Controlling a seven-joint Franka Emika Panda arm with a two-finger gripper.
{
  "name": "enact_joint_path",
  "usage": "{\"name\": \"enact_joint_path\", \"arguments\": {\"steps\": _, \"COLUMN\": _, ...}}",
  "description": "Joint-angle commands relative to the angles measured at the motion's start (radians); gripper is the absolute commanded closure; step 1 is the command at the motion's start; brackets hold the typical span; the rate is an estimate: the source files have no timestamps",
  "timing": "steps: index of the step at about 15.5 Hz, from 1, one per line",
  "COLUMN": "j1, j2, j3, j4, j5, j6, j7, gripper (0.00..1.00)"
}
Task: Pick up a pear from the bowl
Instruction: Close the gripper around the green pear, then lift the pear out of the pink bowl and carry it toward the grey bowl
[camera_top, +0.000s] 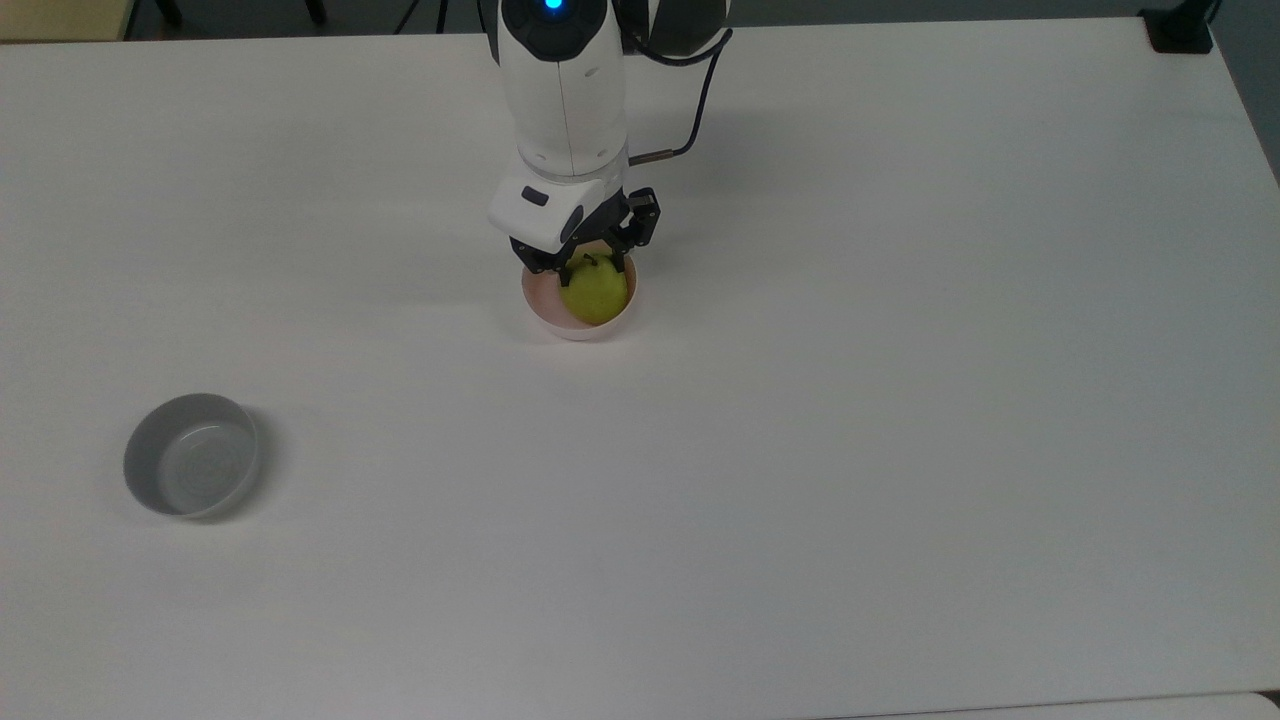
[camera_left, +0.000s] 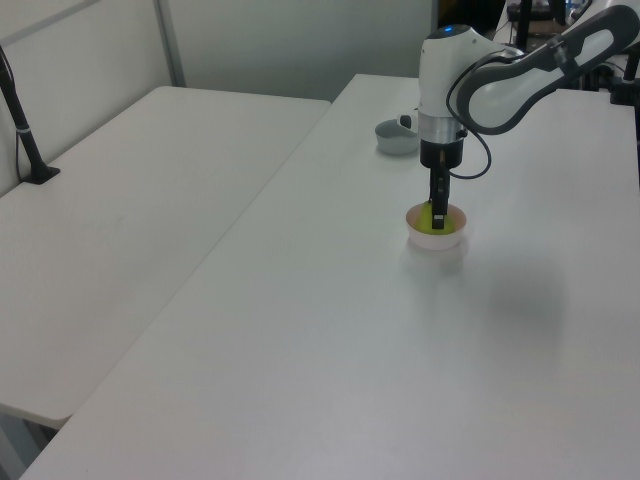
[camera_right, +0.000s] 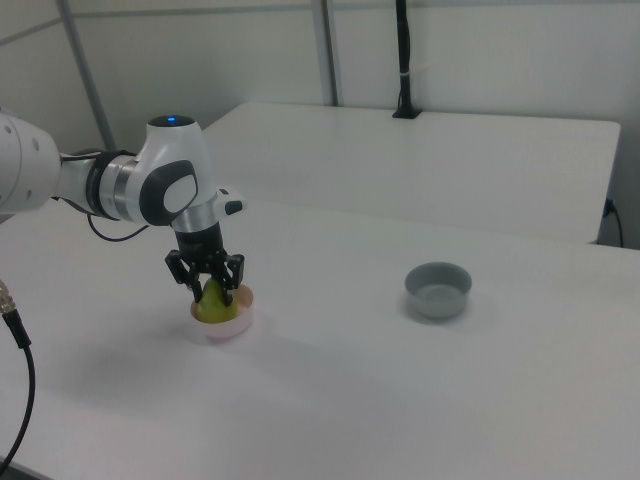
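A yellow-green pear (camera_top: 597, 293) lies in the pale pink bowl (camera_top: 545, 310) near the middle of the white table. My gripper (camera_top: 588, 262) points straight down into the bowl, shut on the pear, its black fingers pressed against the upper sides of the fruit. The pear's stem end shows between the fingers in the top view. In the left view the gripper (camera_left: 438, 218) stands in front of the pear (camera_left: 450, 224) inside the bowl (camera_left: 436, 243). In the right view the fingers straddle the pear (camera_right: 212, 308), which still rests low in the bowl (camera_right: 230, 328).
A grey bowl (camera_top: 140, 455) stands alone toward the top view's lower left, well away from the arm; it is also the grey bowl (camera_right: 437, 290) at the right view's right. A second white table (camera_left: 150, 200) adjoins on the left view's left.
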Motion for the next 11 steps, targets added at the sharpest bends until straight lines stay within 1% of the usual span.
{"name": "enact_joint_path", "arguments": {"steps": 1, "j1": 0.0, "j2": -0.017, "j3": -0.003, "j4": -0.015, "j5": -0.014, "j6": 0.023, "j7": 0.018, "gripper": 0.9}}
{"name": "enact_joint_path", "arguments": {"steps": 4, "j1": -0.009, "j2": -0.044, "j3": -0.003, "j4": -0.008, "j5": -0.014, "j6": -0.007, "j7": 0.018, "gripper": 0.9}}
{"name": "enact_joint_path", "arguments": {"steps": 8, "j1": -0.03, "j2": -0.105, "j3": -0.003, "j4": -0.002, "j5": -0.014, "j6": -0.061, "j7": 0.015, "gripper": 0.9}}
{"name": "enact_joint_path", "arguments": {"steps": 9, "j1": -0.035, "j2": -0.122, "j3": -0.003, "j4": 0.017, "j5": -0.014, "j6": -0.075, "j7": 0.015, "gripper": 0.9}}
{"name": "enact_joint_path", "arguments": {"steps": 11, "j1": -0.061, "j2": -0.126, "j3": -0.003, "j4": 0.067, "j5": -0.014, "j6": -0.137, "j7": 0.009, "gripper": 0.9}}
